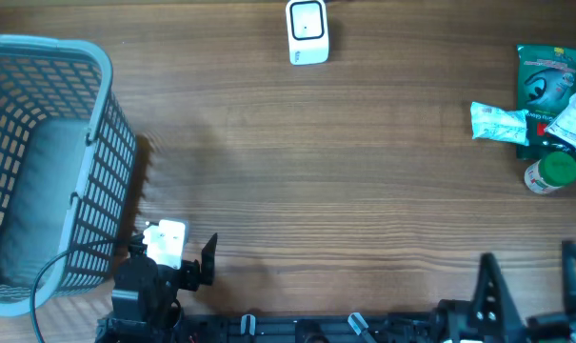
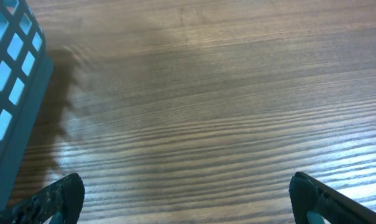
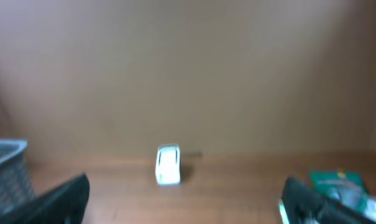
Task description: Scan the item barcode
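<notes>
The white barcode scanner (image 1: 307,31) stands at the table's far edge, centre; the blurred right wrist view shows the scanner (image 3: 168,165) straight ahead. The items lie in a pile at the far right: a green packet (image 1: 546,81), a white packet (image 1: 498,122) and a jar with a green lid (image 1: 552,173). My left gripper (image 1: 171,255) is at the near left beside the basket, open and empty; the left gripper (image 2: 186,190) has bare wood between its fingers. My right gripper (image 1: 532,276) sits at the near right, open and empty, well short of the pile. The right gripper (image 3: 186,190) frames the scanner.
A large blue-grey mesh basket (image 1: 102,143) fills the left side; its wall (image 2: 13,93) is close on the left in the left wrist view. The basket (image 3: 7,168) and the green packet (image 3: 337,182) show at the edges of the right wrist view.
</notes>
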{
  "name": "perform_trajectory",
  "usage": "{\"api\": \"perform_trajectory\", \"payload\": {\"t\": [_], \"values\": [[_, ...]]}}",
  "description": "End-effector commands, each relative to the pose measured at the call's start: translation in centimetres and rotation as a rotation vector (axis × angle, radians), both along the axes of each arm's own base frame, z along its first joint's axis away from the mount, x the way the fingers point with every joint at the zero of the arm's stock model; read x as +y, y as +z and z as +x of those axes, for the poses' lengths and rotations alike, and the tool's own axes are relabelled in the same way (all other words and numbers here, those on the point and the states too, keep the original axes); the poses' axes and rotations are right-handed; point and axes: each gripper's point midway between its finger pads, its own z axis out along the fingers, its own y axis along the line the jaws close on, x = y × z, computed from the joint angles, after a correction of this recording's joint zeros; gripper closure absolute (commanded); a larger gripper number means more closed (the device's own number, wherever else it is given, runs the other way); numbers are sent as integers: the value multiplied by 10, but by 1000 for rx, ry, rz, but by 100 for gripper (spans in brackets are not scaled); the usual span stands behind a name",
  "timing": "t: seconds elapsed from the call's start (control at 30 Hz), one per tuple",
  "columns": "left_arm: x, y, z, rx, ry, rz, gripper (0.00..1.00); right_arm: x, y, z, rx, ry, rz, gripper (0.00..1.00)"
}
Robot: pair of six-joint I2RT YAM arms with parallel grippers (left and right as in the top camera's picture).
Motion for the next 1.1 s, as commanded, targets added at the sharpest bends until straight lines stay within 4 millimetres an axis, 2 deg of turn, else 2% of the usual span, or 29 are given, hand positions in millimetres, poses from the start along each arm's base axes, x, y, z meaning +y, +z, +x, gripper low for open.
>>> {"api": "perform_trajectory", "payload": {"t": [0.0,0.17,0.27,0.5,0.67,0.77,1.07], "values": [[-1,0,0,-7,-16,8,0,-3,-33,30,-52,3,58,0],[-1,1,0,-8,-16,8,0,-5,-84,90,-79,22,86,0],[-1,0,0,-7,-16,8,0,-3,-113,111,-89,36,82,0],[-1,0,0,-7,-16,8,0,-8,-171,139,-39,10,88,0],[-1,0,0,-7,-16,8,0,-9,-223,154,14,9,93,0],[-1,0,0,-7,-16,8,0,-9,-237,154,71,6,97,0],[-1,0,0,-8,-16,8,0,-10,-237,154,72,-1,97,0]]}}
